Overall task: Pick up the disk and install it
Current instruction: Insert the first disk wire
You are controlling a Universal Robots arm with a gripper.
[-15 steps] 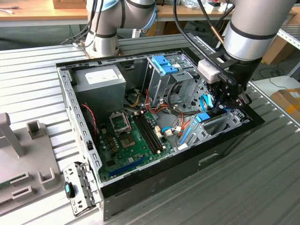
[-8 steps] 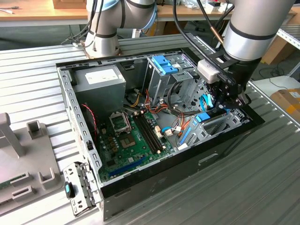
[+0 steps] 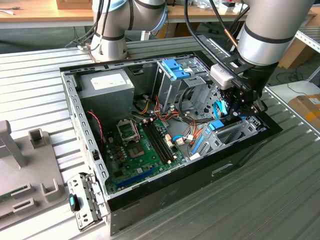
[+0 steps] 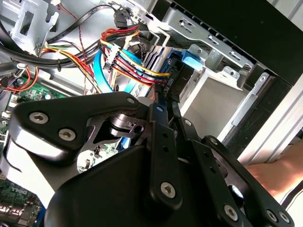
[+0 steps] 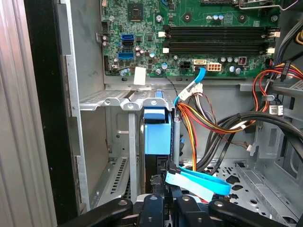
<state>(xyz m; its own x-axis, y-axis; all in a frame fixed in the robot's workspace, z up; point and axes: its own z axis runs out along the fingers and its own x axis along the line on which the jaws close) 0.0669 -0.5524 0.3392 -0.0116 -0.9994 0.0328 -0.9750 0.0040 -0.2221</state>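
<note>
Pinched at its dark end by black metal claw [image 4: 165, 94], nearly closed: flat blue-edged disk [image 5: 156, 135], on edge in stamped grey steel cage [image 5: 118, 100], long axis toward green motherboard [image 5: 189, 19]

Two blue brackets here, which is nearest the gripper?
The one on the disk, in the bay under the gripper; the other bracket tops the tall cage.

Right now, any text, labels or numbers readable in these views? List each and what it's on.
None can be quoted; all print is too small or blurred.
White label on the power supply: print unreadable.
White sticker at the motherboard edge: unreadable.
Motherboard lettering: too small.
White tag on the cable bundle: too small.
Disk, blue bracket face: no print visible.
</note>
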